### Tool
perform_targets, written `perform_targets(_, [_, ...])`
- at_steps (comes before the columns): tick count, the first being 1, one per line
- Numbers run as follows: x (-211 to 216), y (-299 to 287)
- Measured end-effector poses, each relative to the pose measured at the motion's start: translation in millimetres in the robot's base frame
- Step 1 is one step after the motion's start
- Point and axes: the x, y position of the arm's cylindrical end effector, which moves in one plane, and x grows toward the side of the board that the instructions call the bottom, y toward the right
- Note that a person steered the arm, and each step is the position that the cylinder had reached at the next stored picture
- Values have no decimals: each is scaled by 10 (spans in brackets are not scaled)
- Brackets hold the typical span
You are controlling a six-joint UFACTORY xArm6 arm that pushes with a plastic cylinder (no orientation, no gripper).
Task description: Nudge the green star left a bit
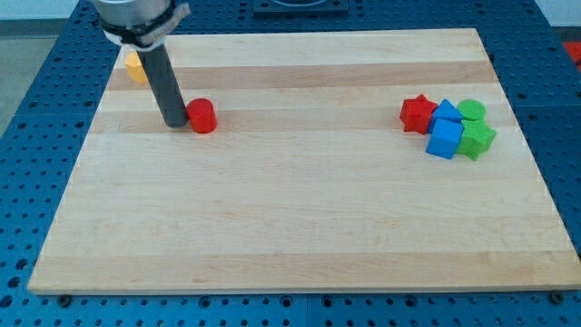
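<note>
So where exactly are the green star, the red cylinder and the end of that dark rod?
green star (477,140), camera view, on its top face.
red cylinder (201,113), camera view, on its round top.
my tip (173,123), camera view, at the rod's very end, just left of the red cylinder.

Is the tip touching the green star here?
Apart. The camera view shows my tip beside the red cylinder at the view's left, bare board separating it from the green star.
</note>
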Motion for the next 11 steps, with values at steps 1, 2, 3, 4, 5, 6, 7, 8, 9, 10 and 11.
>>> perform_targets(1, [22, 33])
perform_targets(2, [309, 213])
perform_targets(3, [802, 748])
perform_targets(4, [1220, 1510])
perform_targets(5, [1437, 2574])
perform_targets(6, [1439, 3586])
perform_targets(7, [1177, 4596])
perform_targets(8, [814, 5139])
perform_targets(9, [602, 5163])
perform_targets(10, [407, 5162])
perform_targets(11, [285, 5135])
